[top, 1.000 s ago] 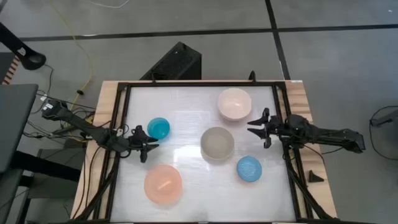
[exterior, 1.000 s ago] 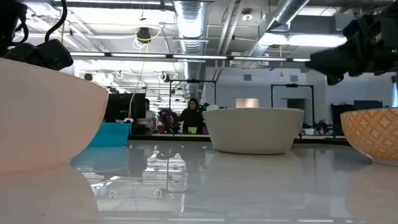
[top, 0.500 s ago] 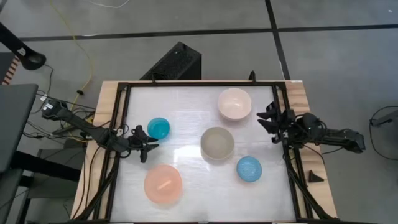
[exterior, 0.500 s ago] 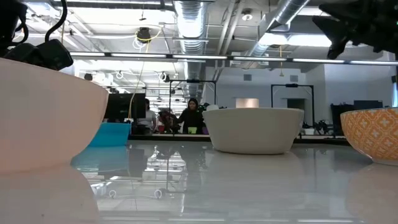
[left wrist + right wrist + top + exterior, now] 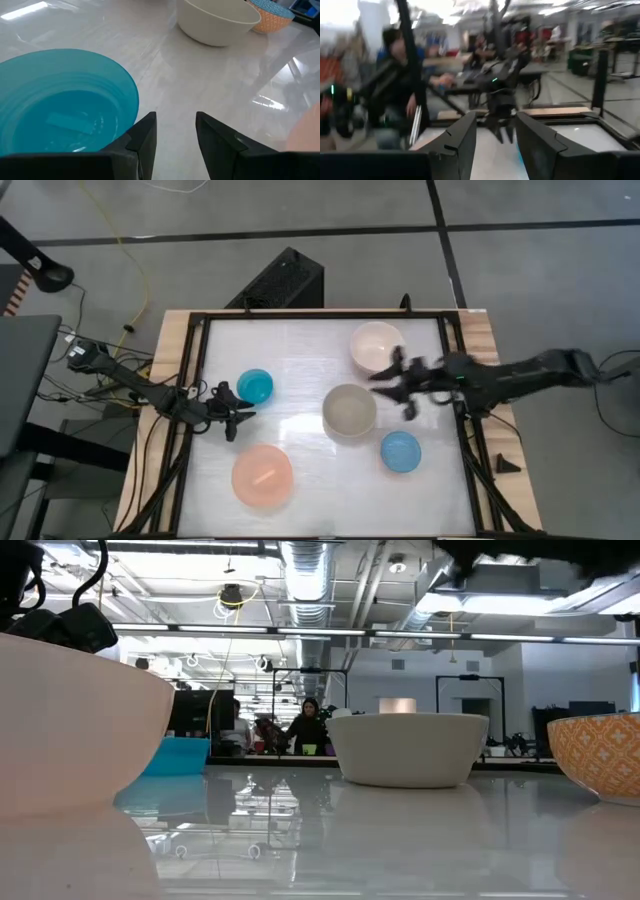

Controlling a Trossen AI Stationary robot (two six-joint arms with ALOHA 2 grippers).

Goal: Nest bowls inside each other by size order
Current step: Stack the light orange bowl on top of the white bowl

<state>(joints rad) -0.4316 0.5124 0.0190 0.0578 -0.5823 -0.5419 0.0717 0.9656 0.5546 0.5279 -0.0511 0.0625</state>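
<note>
R end effector (image 5: 392,387) open, above bench (image 5: 300,350) btwn pink-white bowl (image 5: 374,345) & grey-beige bowl (image 5: 349,411). L end effector (image 5: 240,417) open, beside teal bowl (image 5: 255,386). Salmon bowl (image 5: 263,476), light blue bowl (image 5: 400,452) apart, nothing nested.

Right arm on the move

We see the right gripper (image 5: 392,385) has swung inward from the table's edge, now between the pale pink-white bowl (image 5: 372,344) and grey-beige bowl (image 5: 349,410).

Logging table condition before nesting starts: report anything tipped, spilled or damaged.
Nothing stands out. All five bowls sit upright and apart on the table: pink-white, grey-beige, light blue, teal, salmon. No spills or damage show.
</note>
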